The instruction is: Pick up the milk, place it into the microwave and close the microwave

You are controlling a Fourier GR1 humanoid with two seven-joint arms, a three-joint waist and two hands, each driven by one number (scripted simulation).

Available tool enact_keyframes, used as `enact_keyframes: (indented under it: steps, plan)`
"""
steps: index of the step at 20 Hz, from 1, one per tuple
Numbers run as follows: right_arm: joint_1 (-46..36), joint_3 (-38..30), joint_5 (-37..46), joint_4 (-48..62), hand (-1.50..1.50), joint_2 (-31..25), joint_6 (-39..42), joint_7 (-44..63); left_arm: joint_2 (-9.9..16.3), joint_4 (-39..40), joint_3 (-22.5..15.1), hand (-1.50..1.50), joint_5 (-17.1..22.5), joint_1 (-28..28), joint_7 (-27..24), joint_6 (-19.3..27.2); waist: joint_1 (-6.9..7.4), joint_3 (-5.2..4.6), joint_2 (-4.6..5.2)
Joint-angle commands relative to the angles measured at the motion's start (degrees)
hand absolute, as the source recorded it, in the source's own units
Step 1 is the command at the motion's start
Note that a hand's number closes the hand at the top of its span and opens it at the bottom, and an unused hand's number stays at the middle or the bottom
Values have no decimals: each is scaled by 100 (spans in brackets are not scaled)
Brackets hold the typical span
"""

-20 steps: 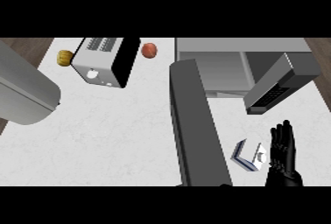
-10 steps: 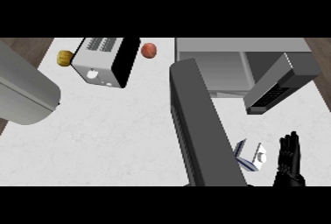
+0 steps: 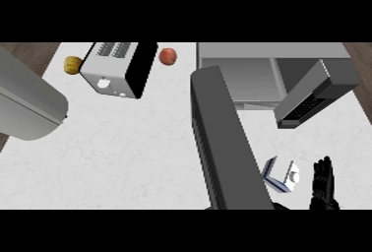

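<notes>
Head view shows my right robot hand [image 3: 323, 183] has slid back toward the lower edge, fingers straight and apart, holding nothing. The milk [image 3: 282, 173] lies on the tabletop [image 3: 131, 147] just beside it, ungrasped; the microwave [image 3: 272, 74] stands open, so I judge pickup still ahead.

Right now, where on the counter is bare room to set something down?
The wide white patch between the toaster and the open microwave door is bare. It is crowded at lower right: milk carton between door and right hand.
</notes>
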Motion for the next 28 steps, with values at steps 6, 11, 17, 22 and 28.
enact_keyframes:
  steps: [6, 11, 17, 22, 28]
  plan:
    - [-578, -395, -60, 1391, -150, 141, 156, -859, -331, 120, 381, -150, 200, 405, -292, -732, 24, -2, 0]
    - [-1276, -879, -210, 2232, -150, -84, 205, -955, -91, 140, 744, -150, 680, 380, -53, -835, 44, -1, 1]
    - [-1318, -1045, -213, 2966, -150, -249, 598, -1676, -434, 352, 475, -150, -19, -13, -141, -854, 6, -2, 3]
    - [-2501, -1297, -264, 4546, 150, -83, 813, -2502, -5, 375, 775, -150, 394, -298, 156, -585, 37, 4, 12]
    - [-2754, -1477, -84, 4823, 150, -416, 717, -3054, -196, 189, 634, -150, 392, -161, 282, -688, 39, 4, 10]
